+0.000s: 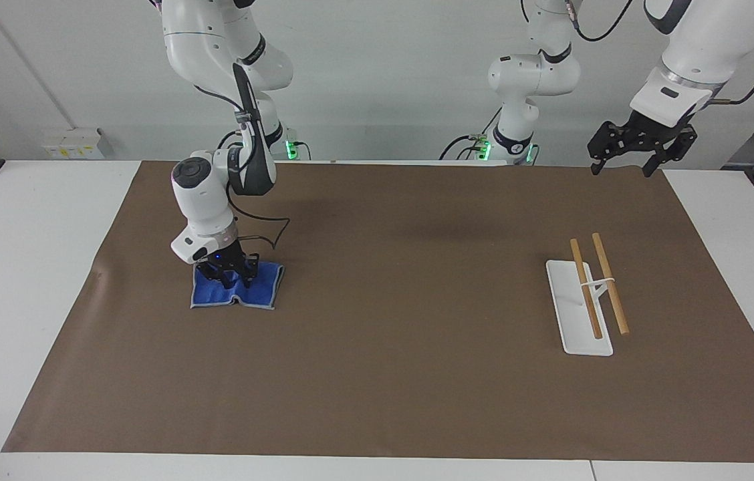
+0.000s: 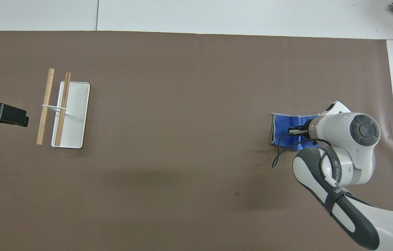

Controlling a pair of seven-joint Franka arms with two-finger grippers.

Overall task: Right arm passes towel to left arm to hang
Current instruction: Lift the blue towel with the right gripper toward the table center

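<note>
The blue towel (image 1: 262, 288) lies on the brown mat toward the right arm's end of the table, puckered up in the middle. My right gripper (image 1: 230, 279) points straight down onto it, fingers closing on a fold of the cloth. From overhead, the right arm's wrist covers much of the towel (image 2: 282, 129) and of the right gripper (image 2: 295, 131). My left gripper (image 1: 621, 170) hangs open and holding nothing in the air over the mat at the left arm's end, and the left arm waits there. Only the tip of the left gripper (image 2: 20, 118) shows overhead.
A white-based rack (image 1: 581, 321) with two wooden rods (image 1: 609, 284) stands on the mat toward the left arm's end; overhead, the rack (image 2: 76, 115) lies beside the left gripper. The brown mat (image 1: 384, 347) covers most of the white table.
</note>
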